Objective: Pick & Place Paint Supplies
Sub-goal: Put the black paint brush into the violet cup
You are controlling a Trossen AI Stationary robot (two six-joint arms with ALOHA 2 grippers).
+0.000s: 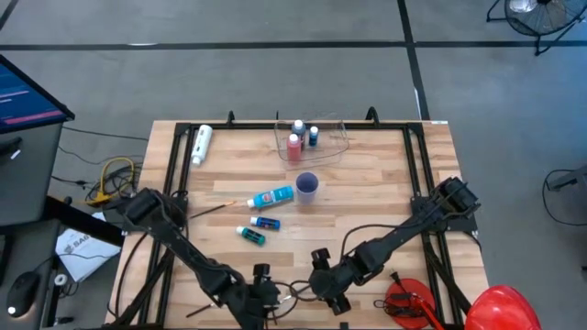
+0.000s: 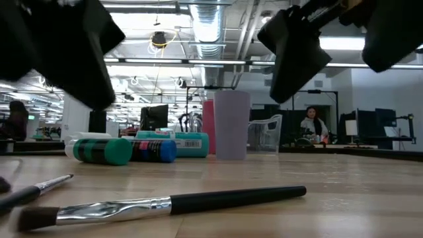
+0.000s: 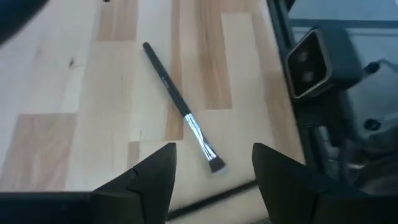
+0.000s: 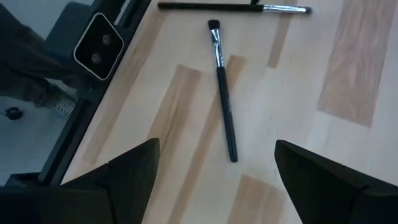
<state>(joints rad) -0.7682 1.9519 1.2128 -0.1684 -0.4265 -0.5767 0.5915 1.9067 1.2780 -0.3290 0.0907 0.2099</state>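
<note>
Brush [image 3: 183,109] lying flat on counter [image 3: 74,112]; left fingers [image 3: 158,177] hovering apart around bristle end, gripping nothing. Right fingers [image 4: 140,165] hovering apart, empty.

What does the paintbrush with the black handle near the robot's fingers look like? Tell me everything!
The black-handled brush is thin and straight, with a long dark handle, a shiny silver metal band and a short dark flat tuft of bristles. It lies flat on the light wooden table, near the table's front edge, and nothing grips it. The left gripper hangs over its bristle end with fingers apart, and the right gripper hangs over its handle end, fingers open too. A second thin brush lies close by, not touching it.
</note>
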